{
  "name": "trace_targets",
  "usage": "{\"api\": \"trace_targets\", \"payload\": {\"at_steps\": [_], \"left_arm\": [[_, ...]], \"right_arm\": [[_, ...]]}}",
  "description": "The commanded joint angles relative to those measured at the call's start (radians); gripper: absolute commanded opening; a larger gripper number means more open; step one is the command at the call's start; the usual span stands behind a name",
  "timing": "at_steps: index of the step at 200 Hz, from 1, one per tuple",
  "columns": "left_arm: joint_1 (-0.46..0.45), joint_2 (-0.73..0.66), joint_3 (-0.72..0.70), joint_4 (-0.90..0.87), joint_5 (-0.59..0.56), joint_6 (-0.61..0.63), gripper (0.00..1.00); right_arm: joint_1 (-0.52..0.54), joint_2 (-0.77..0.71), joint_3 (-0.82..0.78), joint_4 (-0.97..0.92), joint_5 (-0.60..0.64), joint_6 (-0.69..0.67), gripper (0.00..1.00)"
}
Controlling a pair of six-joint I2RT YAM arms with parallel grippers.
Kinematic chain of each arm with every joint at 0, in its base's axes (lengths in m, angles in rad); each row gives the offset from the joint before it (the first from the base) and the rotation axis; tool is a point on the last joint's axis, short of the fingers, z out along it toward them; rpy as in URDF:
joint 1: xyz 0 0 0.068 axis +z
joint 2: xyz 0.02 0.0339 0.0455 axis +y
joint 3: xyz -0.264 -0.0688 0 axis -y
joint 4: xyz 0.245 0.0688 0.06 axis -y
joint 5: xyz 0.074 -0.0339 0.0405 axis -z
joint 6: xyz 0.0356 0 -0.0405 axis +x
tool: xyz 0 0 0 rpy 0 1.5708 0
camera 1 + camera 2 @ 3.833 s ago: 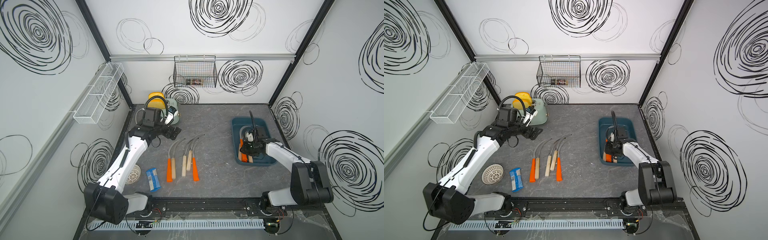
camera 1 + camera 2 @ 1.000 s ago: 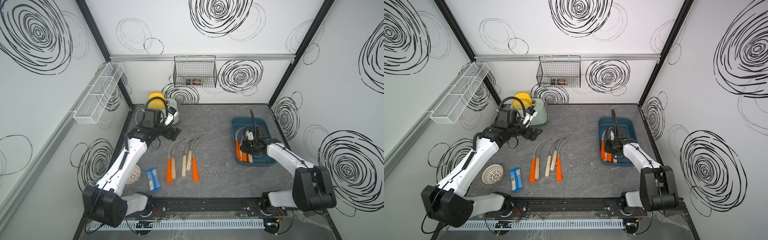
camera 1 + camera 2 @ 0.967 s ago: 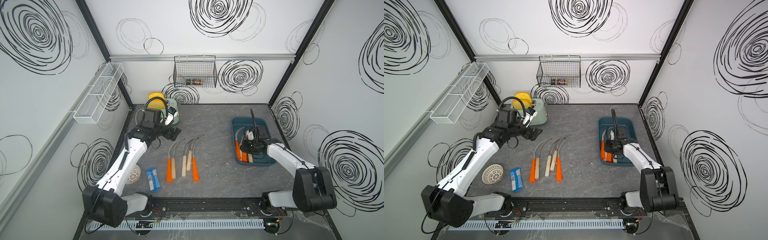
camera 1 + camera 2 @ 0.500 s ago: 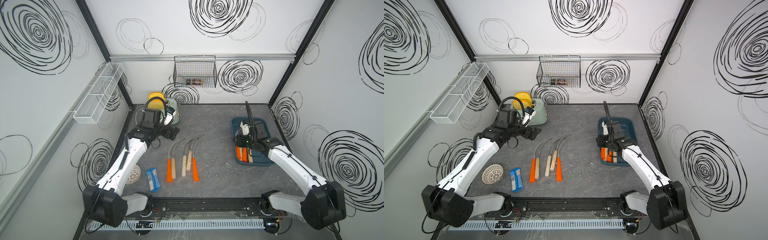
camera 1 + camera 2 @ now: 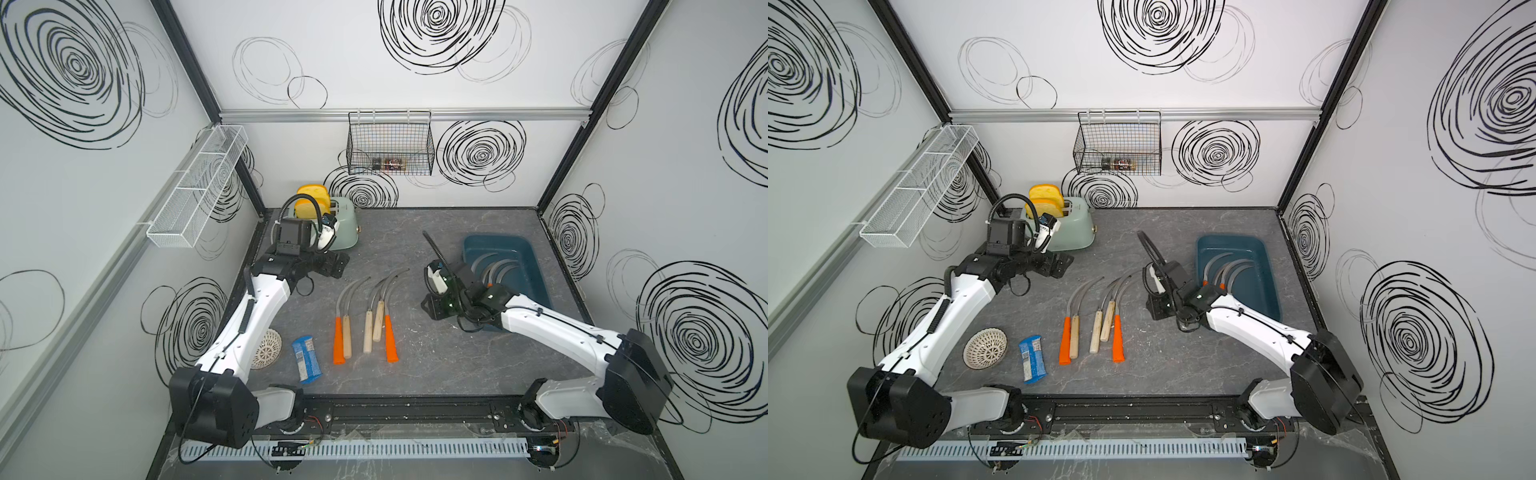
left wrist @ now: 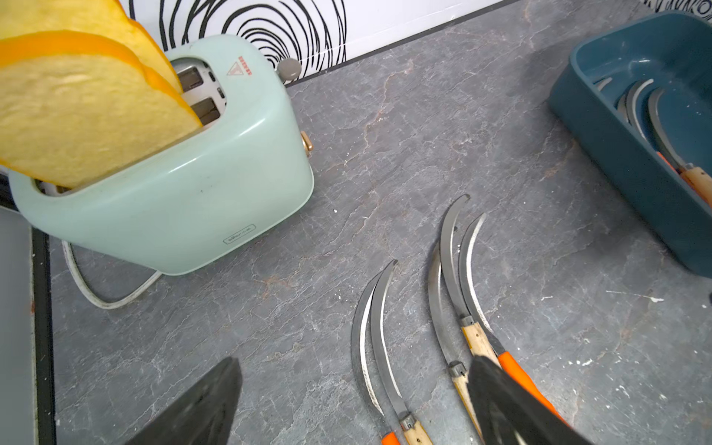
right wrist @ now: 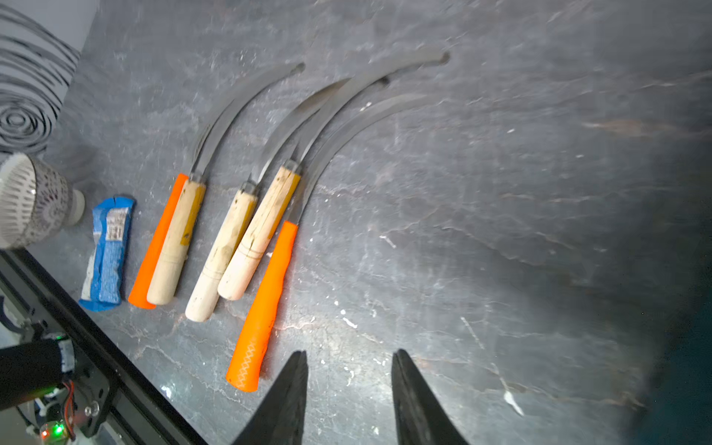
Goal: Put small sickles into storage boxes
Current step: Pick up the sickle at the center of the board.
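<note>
Grey marbled tabletop (image 5: pixel 436 365) was seen beneath both arms. The right gripper (image 7: pixel 348 356) was poised over a bare patch of it, its jaws parted by a moderate gap with nothing between them. It was placed between the teal storage box (image 5: pixel 536 266) and five small sickles (image 5: pixel 365 316) laid side by side. Other sickles (image 5: pixel 498 270), perhaps three or four, were lodged in the box, partly hidden by the arm. The left gripper (image 6: pixel 352 362) was spread wide and empty near the toaster (image 5: pixel 345 232).
</note>
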Motion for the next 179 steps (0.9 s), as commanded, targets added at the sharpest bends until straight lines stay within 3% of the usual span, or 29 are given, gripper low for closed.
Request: {"api": "trace_targets", "payload": {"at_steps": [1,71,179], "left_arm": [[0.033,-0.002,-0.011,0.045,0.032,-0.024,0.96],[0.068,-0.033,-0.039,0.039,0.040,0.007,0.96],[0.082,-0.077,-0.072,0.035,0.058,0.052,0.96]], "right_arm": [[0.077,0.055,0.043,0.018,0.050,0.065,0.42],[0.219,0.195,0.121,-0.009,0.082,0.146,0.48],[0.244,0.316,0.195,-0.079,0.085,0.151,0.53]]}}
